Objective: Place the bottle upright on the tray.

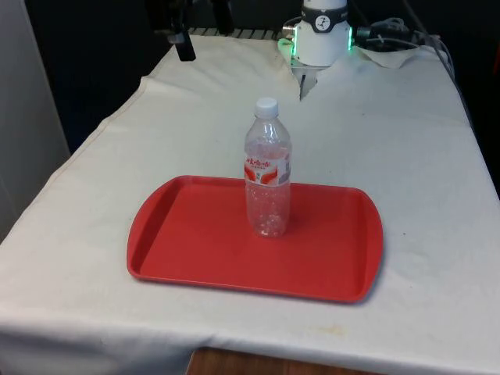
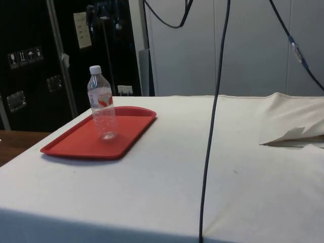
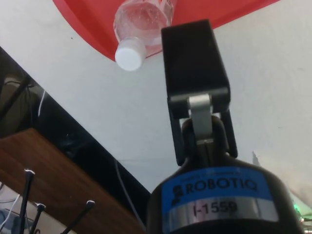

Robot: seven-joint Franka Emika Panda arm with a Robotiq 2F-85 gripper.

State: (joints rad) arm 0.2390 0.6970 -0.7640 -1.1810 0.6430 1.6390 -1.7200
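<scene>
A clear plastic bottle (image 1: pixel 268 176) with a white cap and a red label stands upright on the red tray (image 1: pixel 180 242), near the tray's middle. The side view has the same bottle (image 2: pixel 102 109) upright on the tray (image 2: pixel 71 147). My black gripper (image 1: pixel 185 43) hangs high over the table, towards the front view's left, well apart from the bottle. In the wrist view the gripper (image 3: pixel 195 63) is seen edge-on, with the bottle's cap (image 3: pixel 129 53) and the tray's rim (image 3: pixel 87 29) beyond it. Nothing is held.
White cloth covers the table around the tray. A black cable (image 2: pixel 211 131) hangs down across the side view. The cloth is rumpled into a fold (image 2: pixel 293 136) near the robot's base (image 1: pixel 322 39). Bare wood (image 1: pixel 234 363) shows at the near edge.
</scene>
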